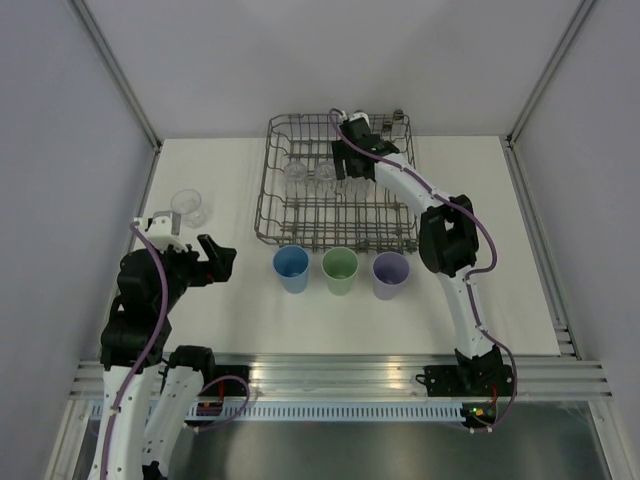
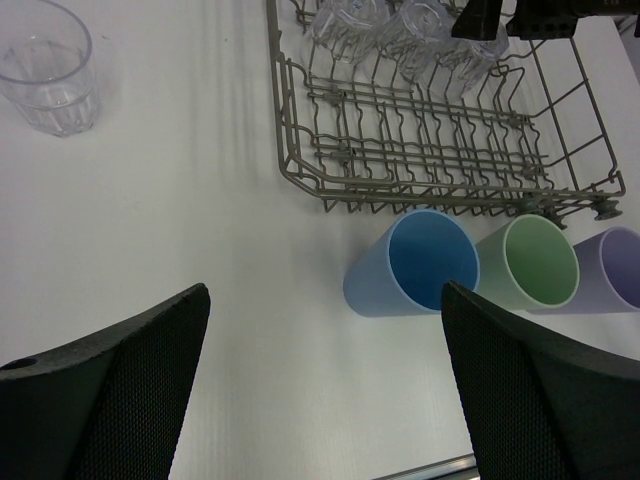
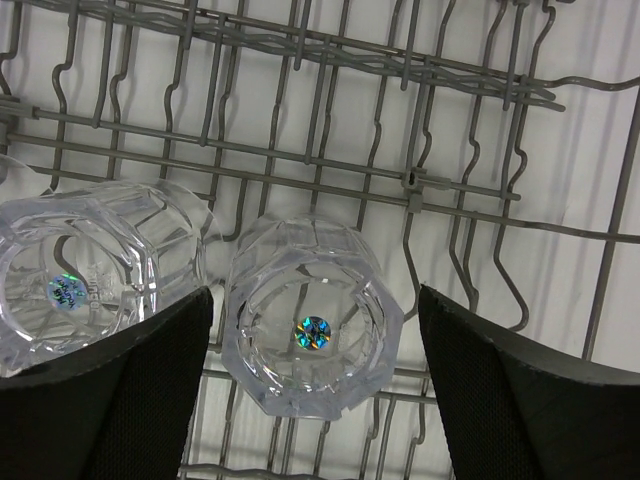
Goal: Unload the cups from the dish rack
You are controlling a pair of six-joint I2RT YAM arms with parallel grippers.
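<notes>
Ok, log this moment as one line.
right gripper: open, straddling inverted glass in dish rack | left gripper: open, over table | three tumblers, upright glass on table

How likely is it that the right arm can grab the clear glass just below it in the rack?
Probably yes. The right gripper is open, its fingers either side of the clear glass in the dish rack, nothing above it; the neighbouring glass crowds one finger.

Thin grey metal wire with a dull sheen for the dish rack (image 1: pixel 335 235). Glossy, faceted clear glass (image 3: pixel 290 285), iridescent foil sticker (image 3: pixel 314 331) on its base. Opaque, smooth plastic for blue tumbler (image 2: pixel 400 270), green tumbler (image 2: pixel 535 265), lilac tumbler (image 2: pixel 620 270). Smooth matt white worktop (image 2: pixel 180 200). Black, finely textured matt fingers (image 3: pixel 90 400).
</notes>
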